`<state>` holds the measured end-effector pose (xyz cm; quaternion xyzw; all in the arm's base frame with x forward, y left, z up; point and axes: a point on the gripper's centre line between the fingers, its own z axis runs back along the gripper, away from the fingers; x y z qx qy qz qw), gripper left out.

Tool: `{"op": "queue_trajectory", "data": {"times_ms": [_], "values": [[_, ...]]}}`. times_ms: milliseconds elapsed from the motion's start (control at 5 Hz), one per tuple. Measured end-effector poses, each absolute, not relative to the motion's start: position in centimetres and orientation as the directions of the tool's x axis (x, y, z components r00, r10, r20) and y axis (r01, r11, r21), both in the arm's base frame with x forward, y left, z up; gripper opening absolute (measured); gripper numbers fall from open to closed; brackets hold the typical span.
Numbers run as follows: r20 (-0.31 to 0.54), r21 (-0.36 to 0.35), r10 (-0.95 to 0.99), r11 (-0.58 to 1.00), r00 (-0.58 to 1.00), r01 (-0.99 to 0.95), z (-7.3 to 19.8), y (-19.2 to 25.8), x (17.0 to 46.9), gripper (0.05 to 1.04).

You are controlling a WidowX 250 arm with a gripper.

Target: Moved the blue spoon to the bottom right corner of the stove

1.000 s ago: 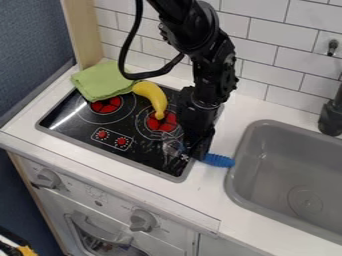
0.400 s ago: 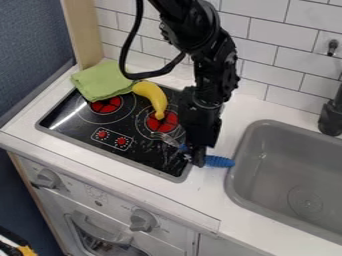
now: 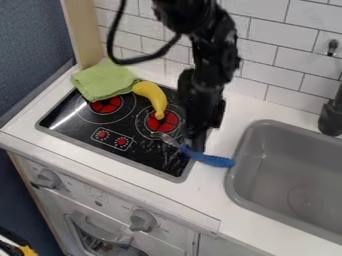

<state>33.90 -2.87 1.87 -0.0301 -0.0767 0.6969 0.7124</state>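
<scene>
Pincer (image 3: 196, 146) hung at the far side of the blue spoon (image 3: 215, 160), right by its mid-length, where neck met handle. Gap or contact there: couldn't tell. Spread, pressed tog. or pinching the spoon: couldn't tell either.

Spoon's long axis ran on a slant, far-left to near-right: head end over the stove (image 3: 148, 156), handle across the stove's right rim onto the worktop (image 3: 210, 192), handle tip just beside the sink (image 3: 233, 191). So from the pincer, the handle lay near-right, the head far-left. Only one arm (image 3: 212, 65) there, coming in from the far side, so no choice of arm.

Target, i.e. stove's near-right corner, lay nearer & a bit left of the handle. Spoon straddled the rim close to that corner, handle prob. too far right if the whole thing was meant to sit on the stove. Any fix would prob. need a hold across the narrow handle, then a short shift near & left. Risk: a grip at the neck cd. let the long handle swing or catch the rim. Banana (image 3: 152, 95) & green cloth (image 3: 101, 82) lay farther left, prob. out of the way.
</scene>
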Motion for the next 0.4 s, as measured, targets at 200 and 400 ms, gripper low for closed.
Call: {"op": "queue_trajectory", "data": {"times_ms": [200, 400], "values": [[0.096, -0.214, 0.995, 0.027, 0.006, -0.977, 4.87, -2.36, 33.98, 1.001], [0.093, -0.220, 0.996, 0.023, 0.002, -0.975, 5.09, -2.37, 33.98, 1.001]]}}
